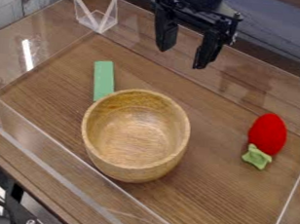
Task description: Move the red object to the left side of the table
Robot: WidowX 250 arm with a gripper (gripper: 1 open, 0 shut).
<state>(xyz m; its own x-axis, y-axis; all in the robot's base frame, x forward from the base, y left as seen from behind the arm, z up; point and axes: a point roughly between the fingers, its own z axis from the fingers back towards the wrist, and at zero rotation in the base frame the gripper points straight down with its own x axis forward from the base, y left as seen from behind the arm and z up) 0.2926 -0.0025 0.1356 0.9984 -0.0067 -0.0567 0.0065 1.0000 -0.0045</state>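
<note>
Table (pixel 217 197): brown wood grain, seen from above at a slant; it fills most of the view.
Clear walls (pixel 14 186): see-through edging along the table, visible at the lower left, with dark gear beyond it.
Arm (pixel 201 3): black, entering at the top edge of the view, with cabling around it.
Bowl (pixel 136 132): round, light wood, upright, its open top showing a bare inside; it sits on the table, left of the view's middle and toward the near side.
Gripper (pixel 188 46): black, at the top of the view, pointing down over the far part of the table; nothing is between its fingers, and it is well apart from the bowl and the toy.
Fingers: spread apart, with wood grain showing between them.
Toy (pixel 267 133): red, rounded, lying on the table near the right edge of the view, to the right of the bowl and well apart from it; this is the thing to be moved.
Strip (pixel 104 82): flat, green, lying lengthwise away from the camera, just beyond the bowl's far left rim; whether the two touch, I cannot tell.
Leafy end (pixel 256 157): light green, small, at the toy's near end, pointing toward the near side and slightly left.
</note>
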